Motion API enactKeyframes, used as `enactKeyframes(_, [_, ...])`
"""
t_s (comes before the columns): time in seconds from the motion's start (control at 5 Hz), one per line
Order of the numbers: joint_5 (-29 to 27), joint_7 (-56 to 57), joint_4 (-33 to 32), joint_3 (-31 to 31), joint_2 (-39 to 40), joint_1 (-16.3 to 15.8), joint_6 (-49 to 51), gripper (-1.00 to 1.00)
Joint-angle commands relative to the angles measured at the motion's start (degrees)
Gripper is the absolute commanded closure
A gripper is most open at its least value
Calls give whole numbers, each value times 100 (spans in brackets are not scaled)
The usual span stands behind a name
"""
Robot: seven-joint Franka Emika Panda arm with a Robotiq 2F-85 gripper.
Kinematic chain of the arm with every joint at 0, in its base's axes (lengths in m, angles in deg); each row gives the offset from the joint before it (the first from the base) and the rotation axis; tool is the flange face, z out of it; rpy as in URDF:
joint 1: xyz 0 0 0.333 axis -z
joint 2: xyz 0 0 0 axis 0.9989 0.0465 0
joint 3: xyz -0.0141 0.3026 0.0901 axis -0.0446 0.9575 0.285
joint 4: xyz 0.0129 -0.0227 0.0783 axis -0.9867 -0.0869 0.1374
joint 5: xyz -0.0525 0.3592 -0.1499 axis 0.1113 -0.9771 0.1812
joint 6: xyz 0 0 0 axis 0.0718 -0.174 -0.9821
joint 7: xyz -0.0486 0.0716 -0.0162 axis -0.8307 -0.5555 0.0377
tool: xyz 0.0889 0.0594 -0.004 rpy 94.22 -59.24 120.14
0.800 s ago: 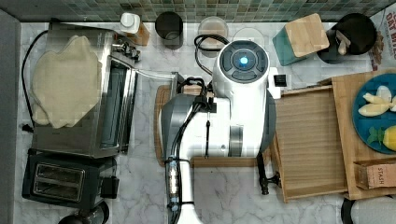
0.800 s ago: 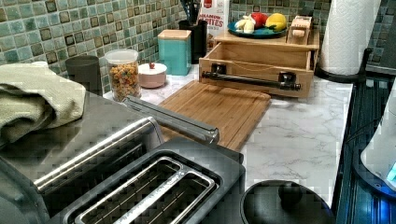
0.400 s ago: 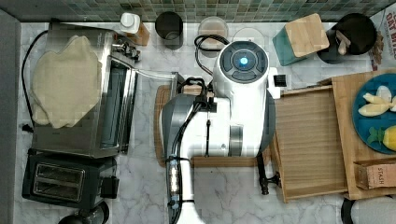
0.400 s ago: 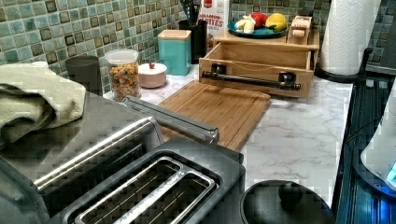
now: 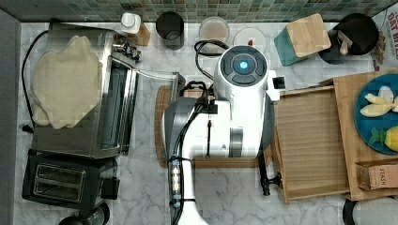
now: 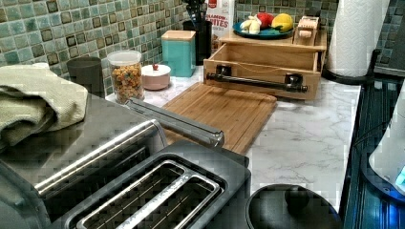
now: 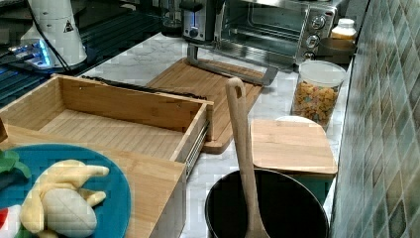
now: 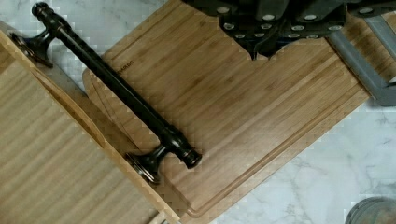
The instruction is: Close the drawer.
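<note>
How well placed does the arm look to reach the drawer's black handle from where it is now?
Probably well placed. In the wrist view the handle runs bare along the drawer front, with only cutting board between it and the gripper. Nothing lies across that gap.

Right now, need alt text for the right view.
An open, empty light-wood drawer juts from its wooden cabinet over a bamboo cutting board on the marble counter. Behind stands a steel toaster oven; a clear cereal jar sits nearer.
</note>
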Motion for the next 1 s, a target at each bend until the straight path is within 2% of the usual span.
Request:
enactKeyframes(0.2, [-30, 2150, -590, 143, -316, -74, -340, 100])
enactKeyframes(0.6, [46, 3049, -1824, 138, -776, -95, -1607, 100])
enactKeyframes(1.0, [196, 3636, -2393, 57, -652, 11, -2330, 100])
